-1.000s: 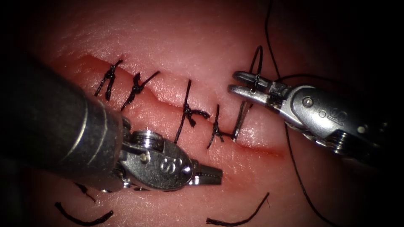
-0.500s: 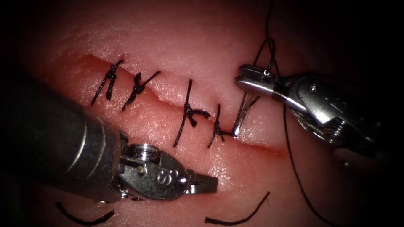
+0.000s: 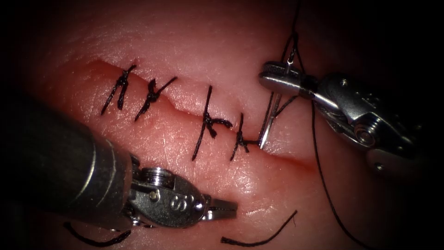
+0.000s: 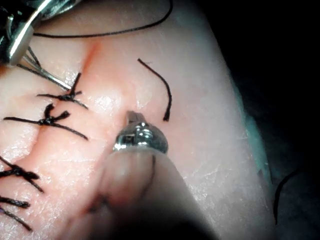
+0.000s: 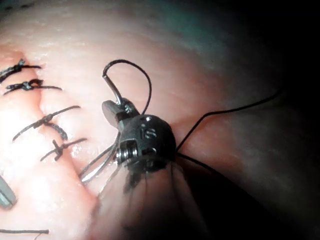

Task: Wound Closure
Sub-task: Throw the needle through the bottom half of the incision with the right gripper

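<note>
Steel, nearest: left tool sits at 7 o'clock in the endoscope view, low over the tissue on the near side of the cut; its jaws are closed together and hold nothing. It shows also in the left wrist view.
Cut ends: 2 loose pieces of thread lie on the tissue near the left tool, 1 at 6 o'clock and 1 at 7 o'clock, both apart from the cut.
Cut: runs from 10 o'clock toward 4 o'clock, red fluid along its right end.
Stitches: 4 tied stitches cross the cut, 2 toward 10 o'clock and 2 near the centre.
Needle: its tip is in the tissue at the cut, just right of the 4th stitch; the shaft rises toward 1 o'clock into the right tool. In the right wrist view the needle curves from the tissue up to the jaws.
Right tool: at 2 o'clock, beyond the cut, jaws clamped on the needle near its tail end, where the thread joins.
Thread: leaves the needle's tail at the right tool, loops up toward 1 o'clock, and a long strand hangs down past 4 o'clock on the right of the cut.
</note>
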`<state>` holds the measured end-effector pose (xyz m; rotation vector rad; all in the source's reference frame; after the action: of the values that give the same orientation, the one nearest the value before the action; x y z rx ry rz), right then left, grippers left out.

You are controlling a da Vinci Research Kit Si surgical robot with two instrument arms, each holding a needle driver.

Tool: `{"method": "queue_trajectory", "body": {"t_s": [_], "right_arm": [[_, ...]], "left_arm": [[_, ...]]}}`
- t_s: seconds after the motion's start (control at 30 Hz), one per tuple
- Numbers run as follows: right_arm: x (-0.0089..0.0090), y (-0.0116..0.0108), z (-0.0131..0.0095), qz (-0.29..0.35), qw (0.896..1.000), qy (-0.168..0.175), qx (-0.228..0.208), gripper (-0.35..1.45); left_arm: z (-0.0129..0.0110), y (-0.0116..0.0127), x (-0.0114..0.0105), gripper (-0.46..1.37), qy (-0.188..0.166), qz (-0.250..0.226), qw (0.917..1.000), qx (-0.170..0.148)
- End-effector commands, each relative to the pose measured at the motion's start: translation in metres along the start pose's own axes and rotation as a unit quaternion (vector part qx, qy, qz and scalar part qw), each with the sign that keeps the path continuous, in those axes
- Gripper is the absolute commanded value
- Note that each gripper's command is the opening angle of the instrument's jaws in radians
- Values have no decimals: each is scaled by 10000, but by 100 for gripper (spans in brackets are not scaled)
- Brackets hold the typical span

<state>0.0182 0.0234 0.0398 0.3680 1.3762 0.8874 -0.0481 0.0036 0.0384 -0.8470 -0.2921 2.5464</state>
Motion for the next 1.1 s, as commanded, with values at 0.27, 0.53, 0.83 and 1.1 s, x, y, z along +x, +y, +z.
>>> {"method": "queue_trajectory", "body": {"t_s": [0.27,0.53,0.83,1.1], "right_arm": [[6,14,3,-155,9999,-4,24,-35],[9,17,6,-729,9972,11,191,-35],[8,16,9,-835,9955,149,426,-35],[7,13,15,-468,9969,280,559,-35]], "left_arm": [[-2,-1,-4,-35,6,-16,10000,-17],[-3,-2,-8,-35,13,-32,10000,-20],[-2,-2,-8,-35,15,-27,10000,-23],[-1,-4,-8,-35,17,-25,10000,-26]]}}
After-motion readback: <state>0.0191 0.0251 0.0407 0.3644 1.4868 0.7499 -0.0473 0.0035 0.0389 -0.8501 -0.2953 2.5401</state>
